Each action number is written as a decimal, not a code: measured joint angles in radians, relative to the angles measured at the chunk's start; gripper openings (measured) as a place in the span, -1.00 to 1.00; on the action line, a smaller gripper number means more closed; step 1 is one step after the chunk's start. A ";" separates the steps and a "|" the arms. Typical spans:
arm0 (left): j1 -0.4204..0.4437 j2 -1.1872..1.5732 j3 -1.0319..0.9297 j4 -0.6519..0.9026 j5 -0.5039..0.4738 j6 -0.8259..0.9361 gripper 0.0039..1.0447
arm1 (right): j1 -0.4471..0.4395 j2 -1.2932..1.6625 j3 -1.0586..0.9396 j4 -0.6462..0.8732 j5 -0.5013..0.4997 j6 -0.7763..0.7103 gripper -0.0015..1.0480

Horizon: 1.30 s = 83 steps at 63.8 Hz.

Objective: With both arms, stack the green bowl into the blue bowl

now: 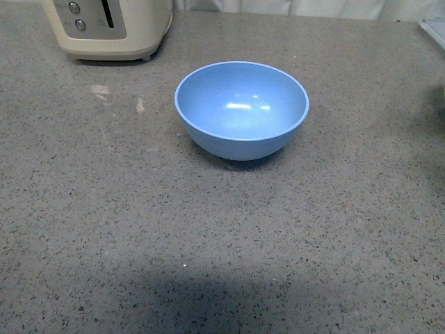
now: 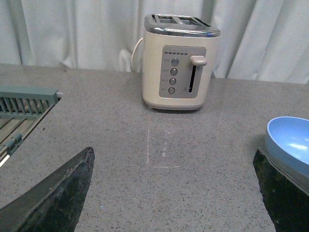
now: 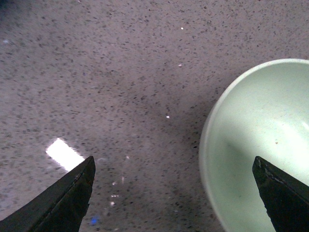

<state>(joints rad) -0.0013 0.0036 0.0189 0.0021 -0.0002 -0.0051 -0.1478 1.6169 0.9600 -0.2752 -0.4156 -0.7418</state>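
Front view: blue bowl (image 1: pixel 241 111) upright and empty on the counter (image 1: pixel 104 209), upper centre of frame; toaster (image 1: pixel 108 28) upper left. Neither arm nor the green bowl shows.

Left wrist view: my left fingers (image 2: pixel 58 195) spread wide, holding nothing; the blue bowl's rim sits just beside one tip.

Right wrist view: my right fingers (image 3: pixel 63 200) spread wide, empty. Green bowl (image 3: pixel 256 140) close, one tip over its hollow. Right arm looks best placed to take its rim.

Soft overhead light; glints inside the blue bowl (image 1: pixel 241 106); a broad shadow lies on the near counter (image 1: pixel 104 209). The right wrist view is dimmer; one glare patch on the stone; the green bowl (image 3: pixel 256 140) looks washed pale.
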 joint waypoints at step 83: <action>0.000 0.000 0.000 0.000 0.000 0.000 0.88 | 0.013 0.155 0.126 -0.058 0.200 -0.251 -0.97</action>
<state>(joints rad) -0.0013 0.0036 0.0189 0.0021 -0.0002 -0.0051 -0.1345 1.7718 1.0863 -0.3336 -0.2157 -0.9928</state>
